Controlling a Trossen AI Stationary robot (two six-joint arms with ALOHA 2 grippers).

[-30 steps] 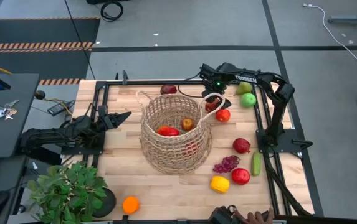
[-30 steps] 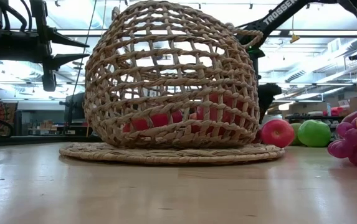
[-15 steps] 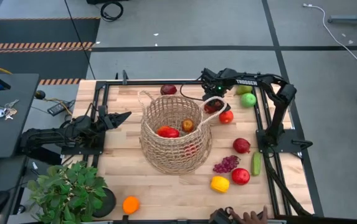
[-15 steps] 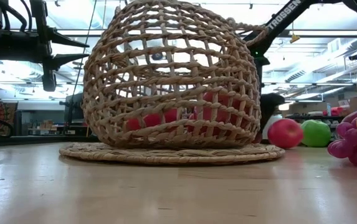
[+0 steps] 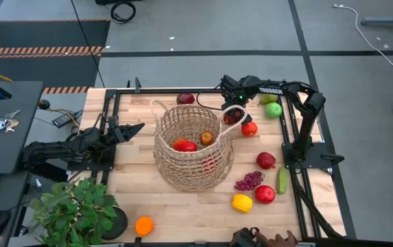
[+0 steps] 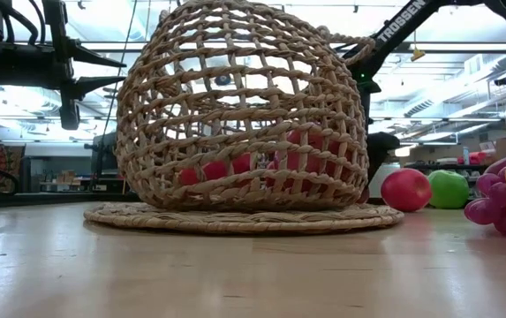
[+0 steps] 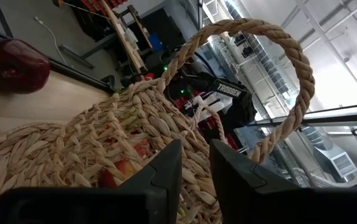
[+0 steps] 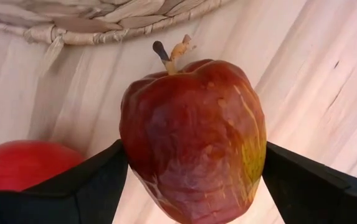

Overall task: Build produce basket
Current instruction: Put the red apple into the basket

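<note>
Basket (image 5: 193, 152): tan wicker, mid-bench, standing on a flat woven mat (image 6: 244, 217); two loop handles rise at its rim.
In basket: red fruit (image 5: 185, 145) and a small red-yellow fruit (image 5: 206, 137), seen through the weave.
Right tool (image 5: 235, 115): at the basket's far right rim, fingers (image 8: 303, 180) set wide on either side of a dark red apple (image 8: 194, 140).
Left tool (image 5: 136, 127): part open, empty, hanging left of the basket, pointing at it.
Beside right tool: red apple (image 5: 249, 128) on the bench.
Far edge: dark red apple (image 5: 185, 99); green pear (image 5: 269, 98) and green apple (image 5: 273, 110) near the right corner.
Right side: red fruit (image 5: 266, 160), purple grapes (image 5: 249, 181), cucumber (image 5: 281, 180), red apple (image 5: 265, 194), yellow bell pepper.
Near left: orange (image 5: 143, 225), next to a potted plant (image 5: 76, 209).
</note>
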